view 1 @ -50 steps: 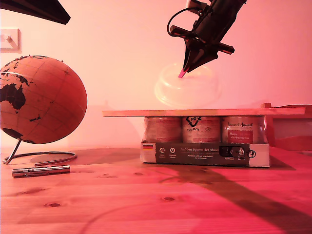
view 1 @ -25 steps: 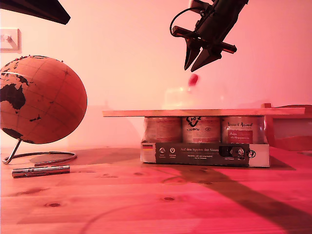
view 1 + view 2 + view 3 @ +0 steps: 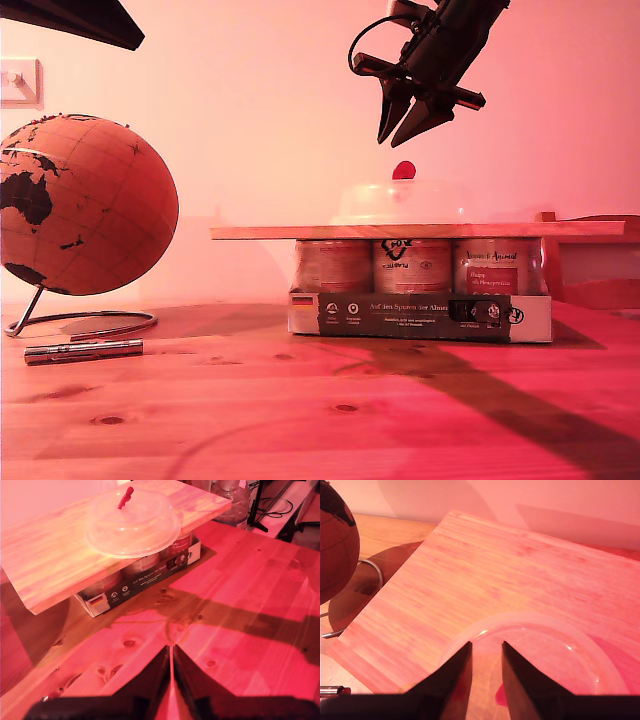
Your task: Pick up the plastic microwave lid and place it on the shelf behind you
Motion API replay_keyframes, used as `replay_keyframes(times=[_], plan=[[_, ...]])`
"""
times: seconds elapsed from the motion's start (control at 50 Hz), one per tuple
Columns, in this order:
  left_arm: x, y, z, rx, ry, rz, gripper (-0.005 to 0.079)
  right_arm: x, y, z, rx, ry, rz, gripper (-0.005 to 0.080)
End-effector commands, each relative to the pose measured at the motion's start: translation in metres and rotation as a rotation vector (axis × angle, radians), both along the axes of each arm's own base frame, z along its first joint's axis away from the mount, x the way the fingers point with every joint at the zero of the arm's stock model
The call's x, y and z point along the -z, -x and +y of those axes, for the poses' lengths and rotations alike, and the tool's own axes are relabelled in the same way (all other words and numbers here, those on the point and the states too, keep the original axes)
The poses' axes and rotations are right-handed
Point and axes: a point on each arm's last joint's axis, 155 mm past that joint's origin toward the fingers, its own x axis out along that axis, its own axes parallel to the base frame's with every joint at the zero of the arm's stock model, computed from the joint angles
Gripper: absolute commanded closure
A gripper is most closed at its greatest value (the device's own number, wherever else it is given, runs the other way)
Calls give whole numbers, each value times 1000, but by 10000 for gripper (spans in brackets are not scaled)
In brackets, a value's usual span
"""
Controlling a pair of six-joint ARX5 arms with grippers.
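Note:
The plastic microwave lid (image 3: 400,203) lies flat on the shelf (image 3: 260,232), a light-wood plank resting across three jars, with its red tab (image 3: 403,170) pointing up. My second gripper (image 3: 392,138) hangs open a short way above the tab, touching nothing. In the second wrist view its dark fingers (image 3: 457,680) frame the lid (image 3: 555,655) and the shelf (image 3: 495,570) below. My first gripper (image 3: 171,652) is shut and empty over the bare table, far from the lid (image 3: 132,525) and shelf (image 3: 45,555). I cannot place it in the exterior view.
A globe (image 3: 85,205) on a wire stand sits at the exterior view's left, a small metal cylinder (image 3: 85,350) in front of it. The jars stand in a printed cardboard tray (image 3: 420,315). A dark wooden frame (image 3: 595,260) is behind at that view's right.
One second ago my second gripper held the lid tilted by its red tab above the plank. It has opened and risen slightly, and the lid has dropped flat onto the shelf.

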Motion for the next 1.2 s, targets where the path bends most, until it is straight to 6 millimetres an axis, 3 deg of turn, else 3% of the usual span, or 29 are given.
replay_keyframes(times=[0.0,0.14,0.28,0.44,0.54,0.82,0.98,1.18], plan=[[9,0,0,-1,-4,18,764,-12,0,1,-4,-8,-21,774],[9,0,0,-1,-4,18,764,-17,19,-3,-16,5,25,764],[8,0,0,-2,-4,17,764,-13,55,-4,-75,17,141,765],[9,0,0,-3,-4,17,764,19,102,-6,-131,55,361,764],[9,0,0,-3,-4,17,764,33,114,-6,-155,91,421,765],[8,0,0,-3,-4,16,764,76,108,-4,-155,121,518,765],[8,0,0,-4,-4,16,764,84,99,-5,-143,134,508,765],[8,-1,0,-4,-2,12,764,80,78,-14,-92,168,428,764]])
